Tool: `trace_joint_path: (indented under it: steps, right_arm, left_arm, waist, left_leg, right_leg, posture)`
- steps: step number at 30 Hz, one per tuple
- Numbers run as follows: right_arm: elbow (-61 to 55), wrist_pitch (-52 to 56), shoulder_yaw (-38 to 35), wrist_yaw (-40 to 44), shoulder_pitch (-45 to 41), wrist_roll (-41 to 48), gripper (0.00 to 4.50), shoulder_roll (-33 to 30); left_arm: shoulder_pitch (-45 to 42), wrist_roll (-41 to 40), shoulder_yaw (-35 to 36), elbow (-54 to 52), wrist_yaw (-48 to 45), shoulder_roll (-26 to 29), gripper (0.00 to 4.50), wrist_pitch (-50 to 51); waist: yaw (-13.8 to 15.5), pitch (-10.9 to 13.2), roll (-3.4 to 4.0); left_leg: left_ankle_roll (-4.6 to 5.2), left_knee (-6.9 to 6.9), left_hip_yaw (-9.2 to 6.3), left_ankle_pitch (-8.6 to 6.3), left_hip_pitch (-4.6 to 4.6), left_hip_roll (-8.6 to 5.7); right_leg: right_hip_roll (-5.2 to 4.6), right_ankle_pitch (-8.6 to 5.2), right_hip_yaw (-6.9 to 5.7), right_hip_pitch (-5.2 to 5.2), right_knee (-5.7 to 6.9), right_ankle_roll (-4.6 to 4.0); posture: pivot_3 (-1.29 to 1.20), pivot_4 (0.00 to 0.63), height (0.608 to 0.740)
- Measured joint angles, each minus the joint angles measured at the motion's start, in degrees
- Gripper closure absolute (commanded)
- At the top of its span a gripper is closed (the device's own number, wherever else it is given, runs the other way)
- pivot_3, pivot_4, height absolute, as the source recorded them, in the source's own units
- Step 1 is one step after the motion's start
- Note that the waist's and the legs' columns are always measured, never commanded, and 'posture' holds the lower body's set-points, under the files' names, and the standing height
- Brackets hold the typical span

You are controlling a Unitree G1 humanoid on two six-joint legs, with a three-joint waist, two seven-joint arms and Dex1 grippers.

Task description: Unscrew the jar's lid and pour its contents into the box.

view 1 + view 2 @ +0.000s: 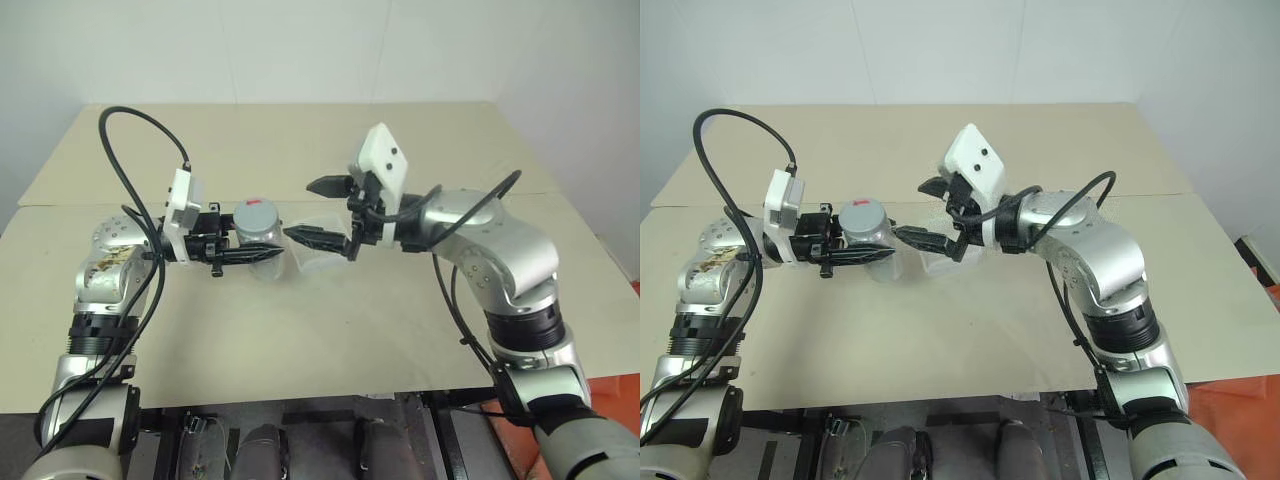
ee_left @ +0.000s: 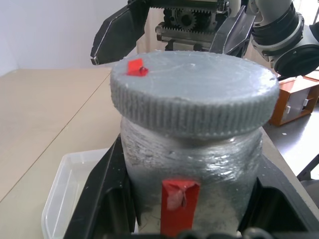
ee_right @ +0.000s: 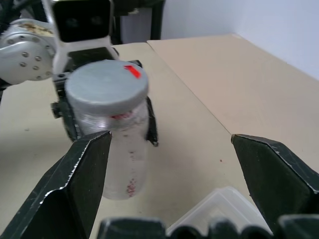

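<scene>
My left gripper clamps the jar upright above the table, lid on — my right gripper gapes wide beside it, over the box.

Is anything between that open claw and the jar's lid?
No. In the right wrist view, bare air separates the open right gripper from the lid.

open table in front, jar and box between both arms, right pincer spread wide
</scene>
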Motion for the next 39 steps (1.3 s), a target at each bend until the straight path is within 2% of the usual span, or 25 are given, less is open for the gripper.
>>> trace_joint_path:
  steps: [8,22,33,39]
  right_arm:
    - [-3.14,0.96,0.55,-1.4,-1.34,3.66,0.02,4.96]
    - [5.68,-0.31,6.4,-7.48,-6.04,-4.6,0.02,12.3]
    - [6.74,-1.01,6.42,-7.06,-6.13,-5.61,0.02,11.58]
    - [4.01,-1.06,5.33,-5.12,-4.23,-4.26,0.02,7.94]
  left_arm:
    - [-0.01,0.03,-0.37,0.01,0.14,-0.91,2.49,0.0]
    - [-0.02,0.04,-0.5,-0.13,0.11,-1.24,2.49,0.11]
    - [0.22,0.02,-0.49,-0.44,0.83,-0.95,2.49,0.87]
    - [0.27,0.04,-0.49,-0.44,1.23,-0.67,2.49,0.9]
  waist:
    - [-0.02,0.0,0.0]
    - [-0.06,0.0,0.0]
    - [-0.11,0.0,0.0]
    - [-0.01,0.0,0.0]
  left_leg:
    - [-0.01,0.01,0.0,0.0,0.02,0.0]
    - [-0.01,0.01,0.0,0.01,0.01,0.0]
    - [-0.01,0.01,0.0,0.01,0.0,0.0]
    - [-0.01,0.01,0.0,0.01,0.0,0.0]
  right_leg:
    - [0.0,0.0,0.01,0.01,0.03,0.0]
    - [0.0,0.0,0.0,0.0,0.03,0.0]
    - [0.0,0.0,0.0,0.0,0.02,0.0]
    - [0.0,0.0,0.0,0.0,0.01,0.0]
  posture:
    - [0.0,0.15,0.74]
    - [0.0,0.15,0.74]
    - [0.0,0.15,0.74]
    - [0.0,0.15,0.74]
